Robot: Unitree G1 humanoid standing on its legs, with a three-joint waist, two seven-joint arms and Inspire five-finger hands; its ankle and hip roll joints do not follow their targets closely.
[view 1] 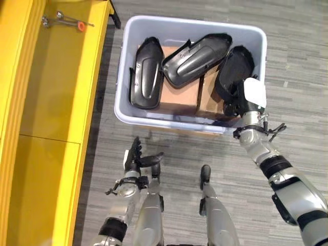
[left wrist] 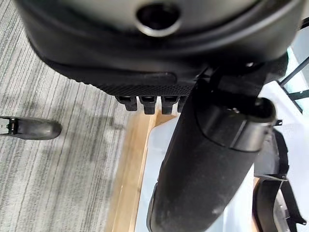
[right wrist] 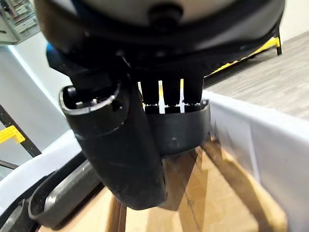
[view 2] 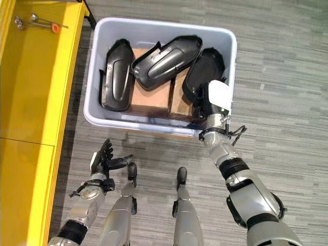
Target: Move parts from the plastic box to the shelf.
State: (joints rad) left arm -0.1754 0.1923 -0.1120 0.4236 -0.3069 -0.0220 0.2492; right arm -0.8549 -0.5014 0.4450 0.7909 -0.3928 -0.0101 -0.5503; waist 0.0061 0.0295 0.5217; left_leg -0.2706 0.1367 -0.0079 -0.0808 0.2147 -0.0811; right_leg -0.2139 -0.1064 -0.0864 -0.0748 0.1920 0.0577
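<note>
A pale grey plastic box (view 1: 195, 23) stands on the floor and holds three black moulded parts: a left one (view 1: 146, 74), a middle one (view 1: 197, 59) lying across it, and a right one (view 1: 237, 64). My right hand (view 1: 241, 97), with a white cover on its back, reaches over the box's near right corner. In the right wrist view its fingers lie behind the rim of the right part (right wrist: 178, 130), the thumb (right wrist: 120, 145) in front, pinching it. My left hand (view 1: 134, 156) hangs low before the box, fingers straight, holding nothing. The yellow shelf (view 1: 51, 77) runs along the left.
Brown cardboard (view 1: 179, 97) lines the box's bottom. A wooden strip (view 1: 169, 130) shows under the box's near wall. Small metal tools with an orange piece (view 1: 64, 19) lie at the shelf's far end. Grey striped carpet surrounds the box.
</note>
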